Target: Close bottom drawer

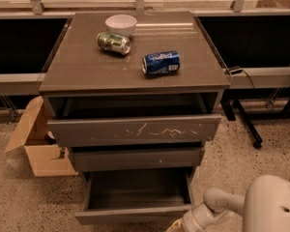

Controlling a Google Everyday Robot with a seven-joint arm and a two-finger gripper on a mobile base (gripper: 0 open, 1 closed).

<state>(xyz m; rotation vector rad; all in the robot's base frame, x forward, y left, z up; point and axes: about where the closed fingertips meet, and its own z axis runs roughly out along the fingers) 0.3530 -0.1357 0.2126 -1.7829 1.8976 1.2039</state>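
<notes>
The bottom drawer [133, 215] is the lowest of three grey-brown drawers in the cabinet. It is pulled well out, and its shallow dark box [137, 188] shows empty. My gripper [178, 224] is at the bottom edge of the camera view, right by the right end of the drawer's front. Most of it is cut off by the frame edge. The white arm [217, 204] leads back to the lower right.
The top drawer [135, 129], with white scratches, and the middle drawer [135, 157] stand partly open. A white bowl [121, 23], a green can [113, 42] and a blue can [161, 63] lie on the cabinet top. An open cardboard box [38, 144] stands on the floor at the left.
</notes>
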